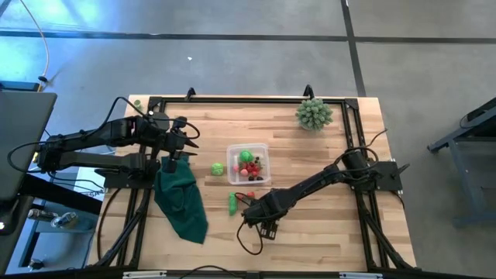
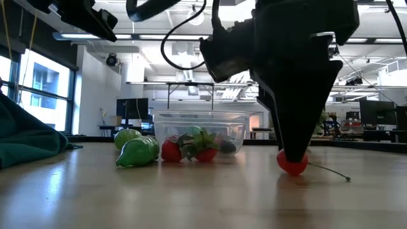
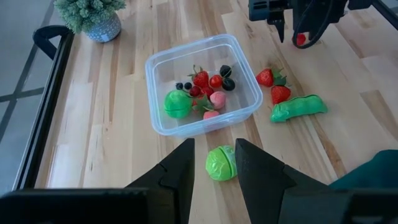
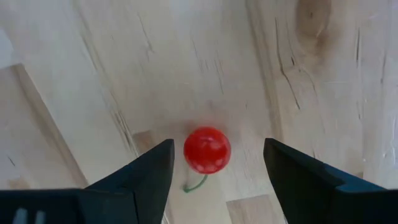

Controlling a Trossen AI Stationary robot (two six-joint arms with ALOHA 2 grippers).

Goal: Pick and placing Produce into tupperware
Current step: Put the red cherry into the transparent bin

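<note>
Bright, even ceiling light; window glare at the low view's left. Table [image 2: 191, 191] blurs up close there, gripper [image 2: 294, 156] backlit dark. Cherry [image 4: 207, 150] slightly soft, faint shadow.

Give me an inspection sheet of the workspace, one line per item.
Surface: wooden table, bare at the near edge.
Job's things: tupperware holds green, red, pink and dark produce; green lettuce, two strawberries, green pod and red cherry lie outside it.
Clutter: dark green cloth; potted plant.
Grippers: left gripper partly open high above the table; right gripper open around the cherry.
Cables: black loop beside the right arm.
Surroundings: room with desks and monitors; no person seen.
</note>
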